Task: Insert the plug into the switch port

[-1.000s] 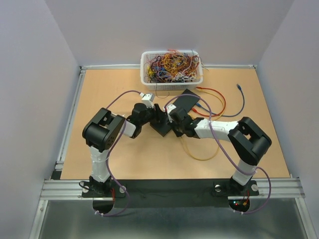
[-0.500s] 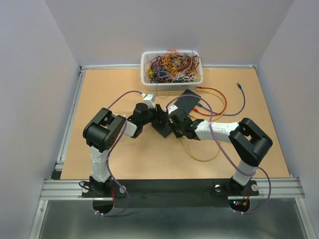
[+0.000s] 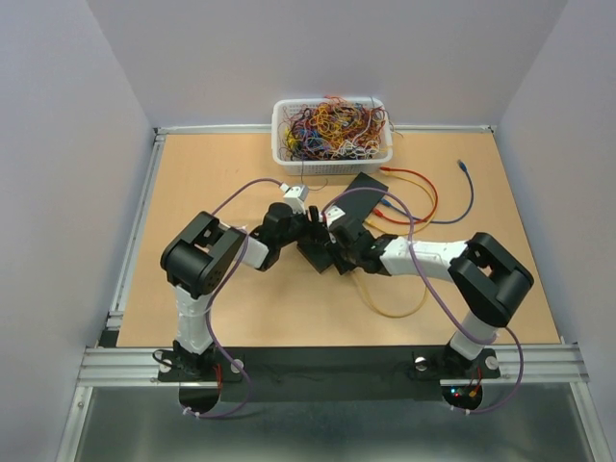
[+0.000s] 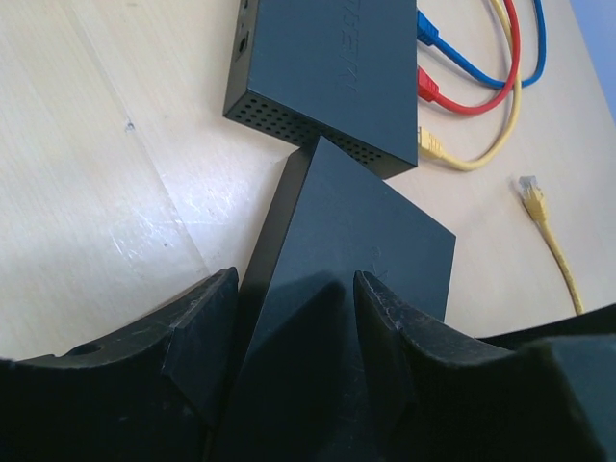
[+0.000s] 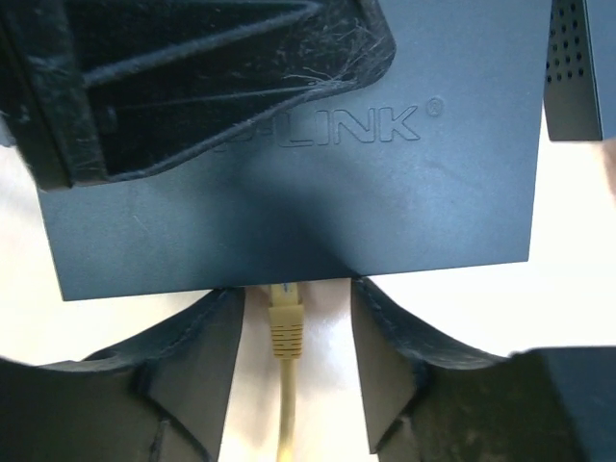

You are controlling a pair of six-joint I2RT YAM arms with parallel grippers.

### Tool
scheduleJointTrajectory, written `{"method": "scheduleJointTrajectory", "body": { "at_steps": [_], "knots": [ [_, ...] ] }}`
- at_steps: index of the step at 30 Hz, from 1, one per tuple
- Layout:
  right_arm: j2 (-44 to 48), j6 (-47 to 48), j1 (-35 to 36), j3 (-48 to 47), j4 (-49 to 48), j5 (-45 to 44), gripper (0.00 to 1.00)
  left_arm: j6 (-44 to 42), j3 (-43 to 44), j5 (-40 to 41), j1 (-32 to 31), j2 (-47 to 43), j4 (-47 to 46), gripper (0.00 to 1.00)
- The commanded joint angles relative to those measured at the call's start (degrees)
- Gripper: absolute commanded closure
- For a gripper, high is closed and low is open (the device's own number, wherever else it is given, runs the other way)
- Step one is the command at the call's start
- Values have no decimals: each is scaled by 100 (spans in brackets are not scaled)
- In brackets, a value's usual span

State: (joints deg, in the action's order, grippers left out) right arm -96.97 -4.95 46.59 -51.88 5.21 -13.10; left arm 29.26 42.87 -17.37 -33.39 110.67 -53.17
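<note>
A small black TP-Link switch (image 3: 312,250) lies at the table's middle between both grippers; it also shows in the left wrist view (image 4: 356,231) and the right wrist view (image 5: 289,192). My left gripper (image 3: 305,231) (image 4: 294,318) is open, its fingers spread over the switch's top; one finger (image 5: 192,77) rests on it. My right gripper (image 3: 333,252) (image 5: 294,346) is open. The yellow plug (image 5: 287,322) lies between its fingers, untouched, its tip under the switch's near edge at the port. Its yellow cable (image 3: 385,306) loops behind.
A second, larger black switch (image 3: 364,195) (image 4: 327,67) sits just behind, with red (image 3: 419,188), blue (image 3: 462,202) and yellow cables plugged in. A loose yellow plug (image 4: 532,197) lies on the table. A white basket (image 3: 332,164) of tangled wires stands at the back.
Both grippers and the small switch have shifted slightly right and toward the near edge. The left arm's wrist has moved right.
</note>
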Motion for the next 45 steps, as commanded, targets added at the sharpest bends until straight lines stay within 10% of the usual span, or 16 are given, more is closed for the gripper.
{"method": "scheduleJointTrajectory", "body": {
  "at_steps": [1,45],
  "knots": [
    [275,-155,17,-77,-1374,-193,45,511,-411,-971,-529,51,1476,38],
    [-517,241,-414,-816,-978,-949,29,625,-42,-320,-335,-63,1818,38]
  ]
}}
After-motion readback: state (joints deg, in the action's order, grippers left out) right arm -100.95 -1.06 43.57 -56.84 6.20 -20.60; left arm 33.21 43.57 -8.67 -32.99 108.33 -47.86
